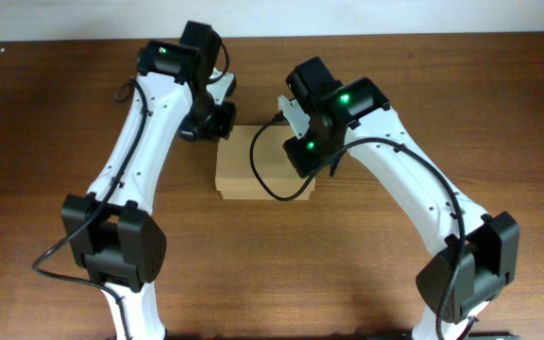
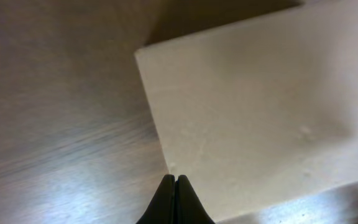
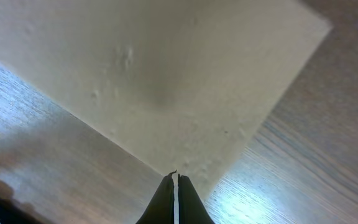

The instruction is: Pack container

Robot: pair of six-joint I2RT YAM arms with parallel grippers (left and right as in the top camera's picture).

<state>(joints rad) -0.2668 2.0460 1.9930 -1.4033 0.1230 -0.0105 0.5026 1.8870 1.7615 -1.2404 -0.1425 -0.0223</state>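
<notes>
Closed left claw [image 2: 175, 180] at tan container [image 2: 260, 106]

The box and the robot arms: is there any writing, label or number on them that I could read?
No text can be read anywhere.
The box is plain tan cardboard in all three views, with no print, label or number.
The arms show only green lights, with no lettering that can be made out.
</notes>
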